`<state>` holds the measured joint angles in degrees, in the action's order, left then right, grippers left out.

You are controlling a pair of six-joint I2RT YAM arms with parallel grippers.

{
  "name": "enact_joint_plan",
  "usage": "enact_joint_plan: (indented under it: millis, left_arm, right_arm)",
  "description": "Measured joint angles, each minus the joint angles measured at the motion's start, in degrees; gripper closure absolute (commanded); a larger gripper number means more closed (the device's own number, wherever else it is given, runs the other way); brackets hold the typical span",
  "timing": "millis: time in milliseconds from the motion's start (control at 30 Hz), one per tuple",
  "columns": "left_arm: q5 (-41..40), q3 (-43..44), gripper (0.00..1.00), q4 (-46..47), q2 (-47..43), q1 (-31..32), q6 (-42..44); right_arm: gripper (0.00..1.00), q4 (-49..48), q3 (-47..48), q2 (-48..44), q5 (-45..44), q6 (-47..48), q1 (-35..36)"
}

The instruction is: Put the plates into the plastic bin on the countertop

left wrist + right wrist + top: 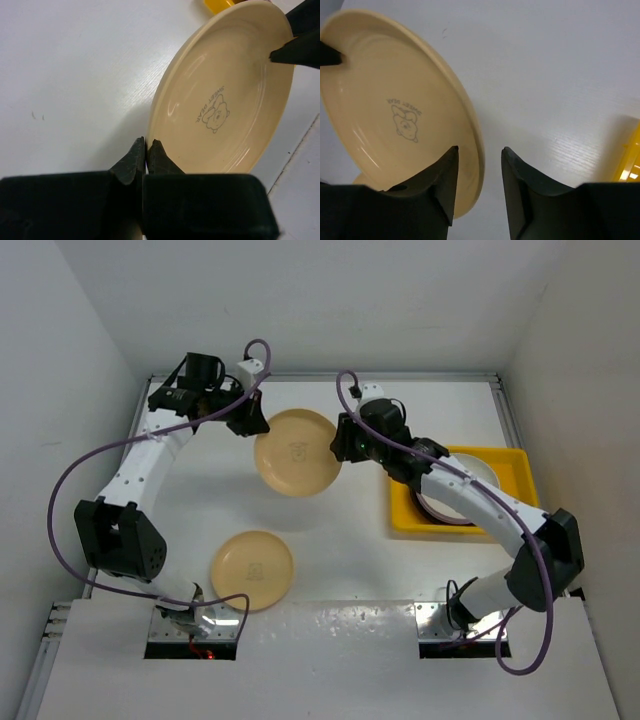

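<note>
A tan-yellow plate (295, 452) with a bear print is held tilted above the white countertop (350, 560), between both grippers. My left gripper (250, 425) is shut on its left rim; in the left wrist view the jaws (146, 145) pinch the plate's edge (225, 100). My right gripper (340, 445) is open, its jaws straddling the plate's right rim (395, 100) and closing on it, seen in the right wrist view (480, 152). A second tan-yellow plate (252, 570) lies flat at the front left. The yellow plastic bin (512, 462) at the right holds pale plates (470, 480), partly hidden by my right arm.
Metal edge rails (505, 405) border the countertop at the back and sides, with white walls close behind. The bin's corner shows in the left wrist view (217, 5) and the right wrist view (630, 160).
</note>
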<state>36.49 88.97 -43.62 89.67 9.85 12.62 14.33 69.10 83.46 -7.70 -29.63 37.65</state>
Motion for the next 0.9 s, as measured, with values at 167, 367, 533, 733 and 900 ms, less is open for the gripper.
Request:
enact_joint_plan:
  millis: [167, 367, 533, 733, 900]
  left_arm:
    - [2.43, 0.42, 1.00, -0.52, 0.00, 0.26, -0.90]
    - [0.76, 0.55, 0.11, -0.13, 0.00, 0.63, -0.90]
    - [-9.11, 2.49, 0.00, -1.16, 0.00, 0.00, -1.75]
    - [-17.42, 3.32, 0.00, -1.29, -0.57, -5.99, -1.29]
    - [-17.77, 1.86, 0.00, -1.46, -0.94, -9.14, -1.05]
  right_arm:
    - [0.92, -0.79, -2.58, 0.98, 0.22, -1.64, -0.48]
    - [1.00, -0.92, -3.02, 0.44, -1.84, -3.17, -0.70]
    - [1.00, 2.62, -10.56, -9.29, -6.45, -5.99, -8.37]
    - [1.00, 11.93, -24.57, -31.19, -12.87, -10.62, -29.73]
    - [1.00, 19.63, -30.45, -40.17, -14.16, -12.37, -44.68]
